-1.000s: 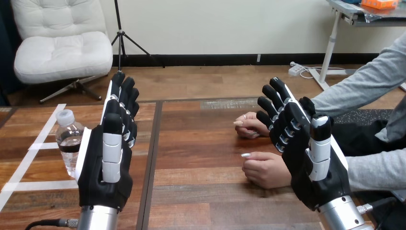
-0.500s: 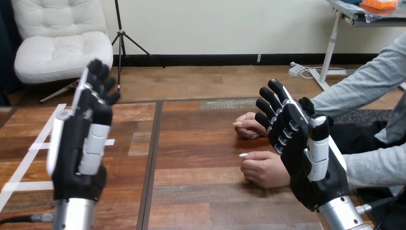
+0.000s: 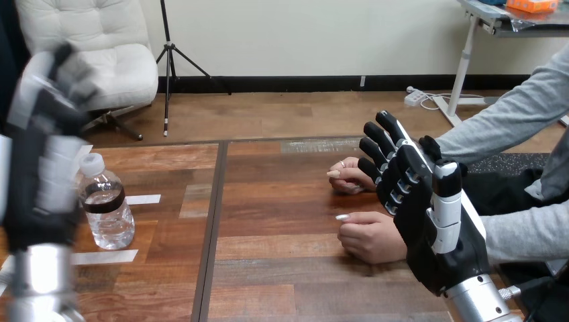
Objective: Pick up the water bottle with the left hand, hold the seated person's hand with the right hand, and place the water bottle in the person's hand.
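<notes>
A clear water bottle (image 3: pixel 106 202) with a white cap and dark label stands upright on the table's left part. My left hand (image 3: pixel 41 157) is raised at the view's left edge, just left of the bottle, fingers straight and holding nothing. My right hand (image 3: pixel 429 208) stands upright at the right with its fingers straight and spread. The person's two hands rest on the table: the nearer one (image 3: pixel 372 236) lies curled just left of my right hand, and the farther one (image 3: pixel 350 176) lies partly behind its fingers. I cannot tell whether my right hand touches either.
White tape strips (image 3: pixel 144 199) mark the table's left part around the bottle. A dark seam (image 3: pixel 213 221) runs down the table between its two panels. The person's grey sleeve (image 3: pixel 523 235) reaches in from the right edge.
My left hand has swung left from the table's left-middle to the view's left edge, uncovering the bottle. My right hand and the person's hands have stayed put.
</notes>
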You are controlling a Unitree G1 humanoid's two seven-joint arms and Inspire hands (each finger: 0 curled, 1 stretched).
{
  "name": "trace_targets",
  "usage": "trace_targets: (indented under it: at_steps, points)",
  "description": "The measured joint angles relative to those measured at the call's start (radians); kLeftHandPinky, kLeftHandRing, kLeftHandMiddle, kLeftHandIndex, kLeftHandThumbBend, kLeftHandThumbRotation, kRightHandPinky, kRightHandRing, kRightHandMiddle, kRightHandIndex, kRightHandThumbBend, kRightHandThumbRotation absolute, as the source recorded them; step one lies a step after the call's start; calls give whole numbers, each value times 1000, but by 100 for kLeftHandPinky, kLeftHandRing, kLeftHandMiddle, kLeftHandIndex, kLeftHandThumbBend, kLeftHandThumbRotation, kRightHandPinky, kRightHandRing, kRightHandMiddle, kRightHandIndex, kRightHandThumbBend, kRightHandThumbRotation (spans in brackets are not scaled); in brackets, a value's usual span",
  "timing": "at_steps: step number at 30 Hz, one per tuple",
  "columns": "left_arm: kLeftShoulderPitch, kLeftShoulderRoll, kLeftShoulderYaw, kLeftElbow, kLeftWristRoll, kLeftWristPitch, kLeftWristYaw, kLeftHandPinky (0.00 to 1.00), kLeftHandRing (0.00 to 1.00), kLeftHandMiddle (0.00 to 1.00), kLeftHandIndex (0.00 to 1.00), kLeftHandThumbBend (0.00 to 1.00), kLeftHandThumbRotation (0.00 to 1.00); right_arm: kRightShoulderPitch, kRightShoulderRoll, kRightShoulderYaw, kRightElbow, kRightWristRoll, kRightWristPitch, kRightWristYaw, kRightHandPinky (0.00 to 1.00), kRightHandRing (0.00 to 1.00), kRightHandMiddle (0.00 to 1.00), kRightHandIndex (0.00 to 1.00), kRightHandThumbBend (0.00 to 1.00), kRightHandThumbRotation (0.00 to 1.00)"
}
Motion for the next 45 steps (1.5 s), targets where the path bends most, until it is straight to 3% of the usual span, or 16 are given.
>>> trace_targets:
  at_steps: [6, 13, 28, 45]
  points:
    - [-71, 37, 55, 37, 1, -36, 30, 78, 92, 92, 90, 91, 88, 0, 0, 0, 0, 0, 0, 4, 100, 100, 99, 99, 100, 100]
    - [-135, 56, 88, 94, 21, -60, 63, 85, 94, 94, 90, 87, 88, 0, 0, 0, 0, 0, 0, 10, 100, 100, 99, 99, 100, 100]
    - [-189, 60, 85, 262, 74, -39, 89, 99, 100, 100, 97, 82, 90, 0, 0, 0, 0, 0, 0, 13, 100, 100, 99, 99, 100, 100]
    - [-220, 89, 85, 453, 136, -9, 128, 99, 100, 100, 98, 92, 74, 0, 0, -1, 0, 0, 0, 13, 100, 100, 98, 98, 100, 100]
